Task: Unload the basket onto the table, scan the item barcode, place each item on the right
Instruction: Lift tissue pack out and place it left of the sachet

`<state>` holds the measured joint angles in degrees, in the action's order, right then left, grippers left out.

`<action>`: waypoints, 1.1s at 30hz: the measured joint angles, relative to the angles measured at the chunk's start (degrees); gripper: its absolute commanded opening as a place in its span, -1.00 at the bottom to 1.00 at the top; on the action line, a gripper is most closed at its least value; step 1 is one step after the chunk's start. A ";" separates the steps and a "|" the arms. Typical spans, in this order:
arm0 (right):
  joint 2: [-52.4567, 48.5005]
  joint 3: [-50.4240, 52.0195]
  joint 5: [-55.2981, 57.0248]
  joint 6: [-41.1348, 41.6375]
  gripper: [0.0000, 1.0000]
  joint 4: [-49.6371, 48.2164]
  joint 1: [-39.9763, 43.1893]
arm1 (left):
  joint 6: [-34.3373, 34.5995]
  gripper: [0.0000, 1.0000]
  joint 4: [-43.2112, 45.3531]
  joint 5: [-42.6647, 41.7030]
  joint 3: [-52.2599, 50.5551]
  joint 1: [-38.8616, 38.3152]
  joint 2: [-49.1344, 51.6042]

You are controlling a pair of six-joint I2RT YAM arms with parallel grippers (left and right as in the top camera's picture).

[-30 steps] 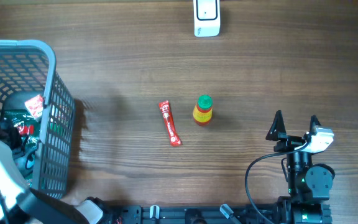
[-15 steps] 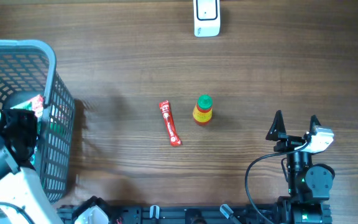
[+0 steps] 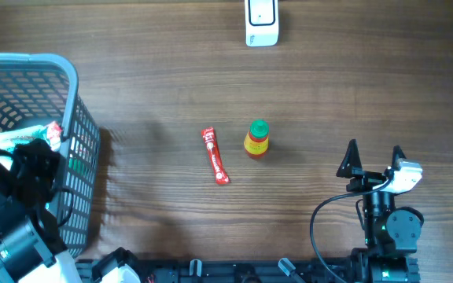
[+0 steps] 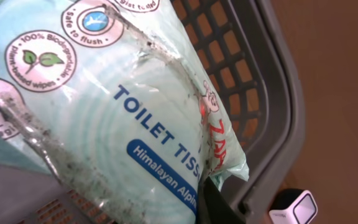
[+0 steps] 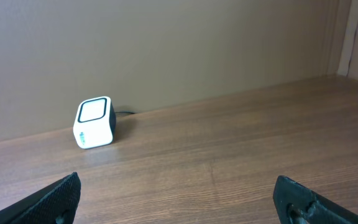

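The left tool [image 3: 31,153] is clenched on a pale green pack of toilet tissue wipes [image 4: 104,118] and holds it over the grey basket [image 4: 278,93]. This is probably so its barcode can be carried to the white scanner [image 3: 262,22], which stands well away from this tool across the desk [image 3: 148,94]. The print reads "TOILET TISS", "Himalayan Alpin", "100% Biodegradable wipes" and "Safe to flush"; no barcode shows. The right tool [image 3: 374,153] sits released and empty. A red sachet [image 3: 215,156] and a small bottle [image 3: 257,139] lie between the two tools.
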<state>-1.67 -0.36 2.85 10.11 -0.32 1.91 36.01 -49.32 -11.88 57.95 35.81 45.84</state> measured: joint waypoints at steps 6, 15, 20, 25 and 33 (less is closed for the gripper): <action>0.00 0.00 0.00 0.00 0.99 0.00 0.00 | -2.03 -0.86 -0.42 -5.29 2.27 -0.09 -1.99; 0.00 0.00 0.00 0.00 0.99 0.00 0.00 | -4.09 -0.88 6.47 -21.86 5.55 -0.72 -2.32; 0.00 0.00 0.00 0.00 0.99 0.00 0.00 | -4.26 -0.86 12.52 -26.12 5.66 -8.55 -2.32; 0.00 0.00 0.00 0.00 1.00 0.02 0.00 | -4.48 -0.88 17.57 -24.98 5.70 -18.84 -2.32; 0.00 0.00 0.00 0.00 0.99 0.00 0.00 | -8.07 -0.90 15.54 -19.19 5.90 -33.57 0.24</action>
<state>-1.67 -0.36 2.85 10.11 -0.32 1.91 27.94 -33.78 -31.07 63.86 2.24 46.09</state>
